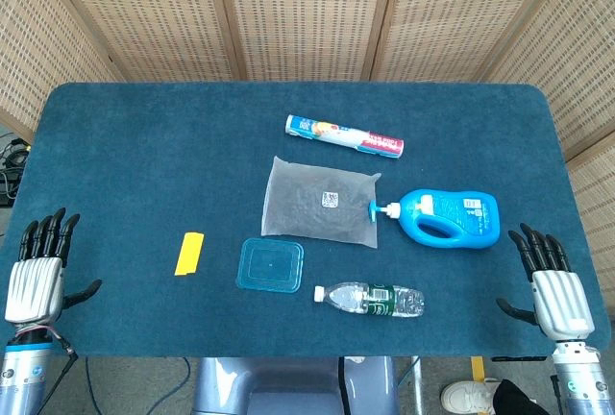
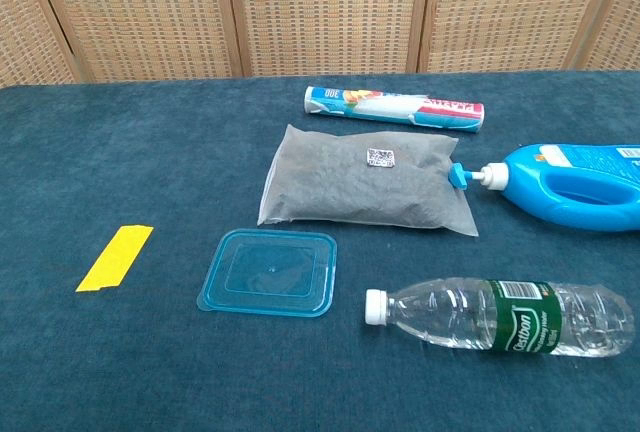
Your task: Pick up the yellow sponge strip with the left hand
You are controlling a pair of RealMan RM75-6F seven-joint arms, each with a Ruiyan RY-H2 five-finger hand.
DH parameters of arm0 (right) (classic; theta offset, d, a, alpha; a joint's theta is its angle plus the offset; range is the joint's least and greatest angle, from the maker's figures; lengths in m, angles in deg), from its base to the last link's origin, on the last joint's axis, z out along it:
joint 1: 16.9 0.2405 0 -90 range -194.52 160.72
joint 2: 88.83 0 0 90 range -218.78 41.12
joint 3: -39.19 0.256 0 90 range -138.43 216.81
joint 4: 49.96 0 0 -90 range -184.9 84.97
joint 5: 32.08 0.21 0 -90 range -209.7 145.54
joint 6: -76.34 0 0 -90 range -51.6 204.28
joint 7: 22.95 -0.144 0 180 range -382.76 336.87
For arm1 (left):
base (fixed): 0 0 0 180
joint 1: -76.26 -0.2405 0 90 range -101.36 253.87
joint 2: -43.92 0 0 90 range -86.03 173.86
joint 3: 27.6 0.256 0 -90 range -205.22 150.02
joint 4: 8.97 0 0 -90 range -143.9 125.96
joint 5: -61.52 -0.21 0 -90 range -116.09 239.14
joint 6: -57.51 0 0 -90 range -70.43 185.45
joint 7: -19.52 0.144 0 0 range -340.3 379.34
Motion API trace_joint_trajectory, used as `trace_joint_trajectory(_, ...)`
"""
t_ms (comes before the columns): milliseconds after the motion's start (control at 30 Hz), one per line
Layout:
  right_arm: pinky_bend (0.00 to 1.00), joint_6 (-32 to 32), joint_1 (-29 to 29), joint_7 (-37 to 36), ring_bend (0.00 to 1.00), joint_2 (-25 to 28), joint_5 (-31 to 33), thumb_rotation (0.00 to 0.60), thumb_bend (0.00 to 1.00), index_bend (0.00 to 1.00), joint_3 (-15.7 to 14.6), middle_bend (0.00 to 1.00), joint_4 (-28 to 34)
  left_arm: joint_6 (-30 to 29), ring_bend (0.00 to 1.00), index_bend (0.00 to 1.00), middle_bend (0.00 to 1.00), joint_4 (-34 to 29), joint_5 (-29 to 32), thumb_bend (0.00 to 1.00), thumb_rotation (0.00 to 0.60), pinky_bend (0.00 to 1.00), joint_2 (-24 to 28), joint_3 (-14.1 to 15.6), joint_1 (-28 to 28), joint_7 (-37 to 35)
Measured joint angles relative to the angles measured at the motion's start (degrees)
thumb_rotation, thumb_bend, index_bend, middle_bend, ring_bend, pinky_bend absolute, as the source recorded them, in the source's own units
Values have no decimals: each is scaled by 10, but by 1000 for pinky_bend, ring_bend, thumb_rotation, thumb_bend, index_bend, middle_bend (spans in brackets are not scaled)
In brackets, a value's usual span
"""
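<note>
My left robot hand [image 1: 36, 261] hovers spread w/ nothing in it at the near-left desk [image 1: 115, 146] edge, sponge strip [image 1: 188, 254] flat just right of it; prob light, soft, thin, so I'd pinch across its long edges.

Yellow sponge strip [image 2: 115, 258] lies left of blue lid [image 2: 268, 272].

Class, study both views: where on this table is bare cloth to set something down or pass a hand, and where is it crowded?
Bare: the far-left table behind the yellow sponge strip, and the gap between strip and left hand. Crowded: centre-right, where blue lid, grey pouch, water bottle, detergent bottle and wrap roll cluster.
</note>
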Motion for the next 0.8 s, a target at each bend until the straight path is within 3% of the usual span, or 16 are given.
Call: trace_joint_trajectory(800, 0, -14, 3, 7, 0, 4, 6, 600, 0, 0, -1, 0, 5, 11, 0, 0, 0, -3, -4, 125, 600, 0, -1, 5, 4, -4)
